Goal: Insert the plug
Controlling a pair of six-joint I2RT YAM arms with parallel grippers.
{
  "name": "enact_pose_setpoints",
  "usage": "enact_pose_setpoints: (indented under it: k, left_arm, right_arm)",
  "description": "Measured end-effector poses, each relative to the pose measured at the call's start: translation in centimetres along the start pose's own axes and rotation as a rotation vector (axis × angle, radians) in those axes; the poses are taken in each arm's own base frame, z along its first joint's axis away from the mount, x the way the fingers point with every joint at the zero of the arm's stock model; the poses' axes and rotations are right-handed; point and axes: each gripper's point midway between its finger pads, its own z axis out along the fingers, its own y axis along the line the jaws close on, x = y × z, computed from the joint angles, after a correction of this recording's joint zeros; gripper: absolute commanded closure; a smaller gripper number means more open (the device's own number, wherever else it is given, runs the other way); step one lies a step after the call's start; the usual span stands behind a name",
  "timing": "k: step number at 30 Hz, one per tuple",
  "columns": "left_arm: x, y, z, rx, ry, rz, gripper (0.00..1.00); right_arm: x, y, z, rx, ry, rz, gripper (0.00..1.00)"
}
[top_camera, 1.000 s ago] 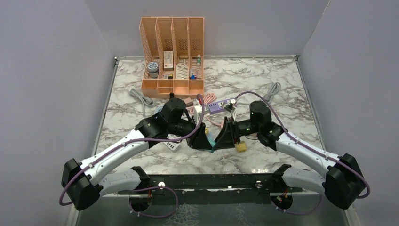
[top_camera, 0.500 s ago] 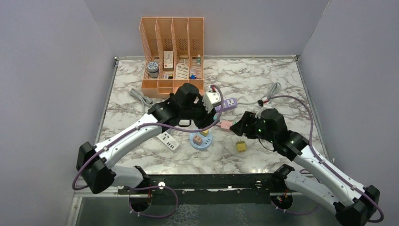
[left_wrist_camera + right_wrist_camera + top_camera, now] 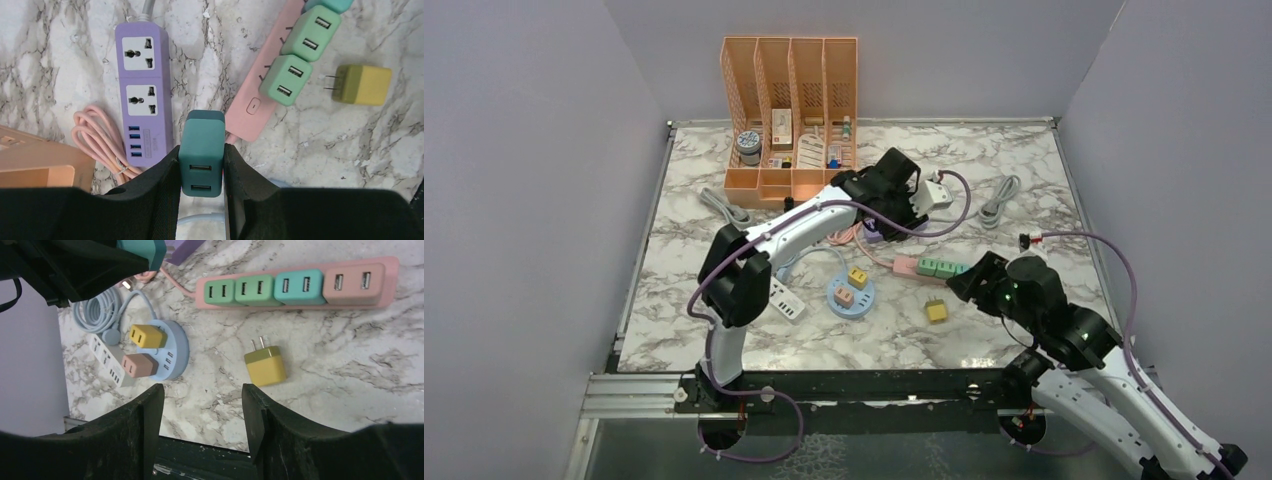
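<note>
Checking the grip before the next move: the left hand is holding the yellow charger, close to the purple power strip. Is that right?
No. The left wrist view shows the left hand holding a teal charger, close to the purple power strip; the yellow charger lies loose on the table.

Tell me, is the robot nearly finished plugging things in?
Partway. Four chargers already sit in the pink strip. The left jaws are shut on a dark teal charger, beside the purple strip, not plugged in yet. A yellow charger lies loose; the right jaws are open, empty.
</note>
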Motion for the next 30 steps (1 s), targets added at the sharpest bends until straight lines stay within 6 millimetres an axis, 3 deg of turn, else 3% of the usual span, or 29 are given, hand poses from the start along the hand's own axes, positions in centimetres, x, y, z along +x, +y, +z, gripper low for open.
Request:
enact_pose_setpoints:
  k: [7,12,20,30]
  left_arm:
    - [1.3,1.6,2.9,0.009,0.138,0.037,1.00]
    - [1.1,3.4,4.1,-0.045,0.196,0.075,1.00]
    - [2.8,5.7,6.0,-0.116,0.319,0.114,1.00]
    - [2.7,6.6,6.8,-0.151,0.340,0.132,1.00]
  right_arm:
    - [0.9,-1.8,-0.6,0.065,0.026,0.003,0.43]
    - [1.2,-2.3,-0.5,0.075,0.035,0.001,0.43]
    - [1.6,-2.6,-0.2,0.095,0.050,-0.005,0.43]
    - [2.6,-3.3,0.5,0.121,0.085,-0.014,0.43]
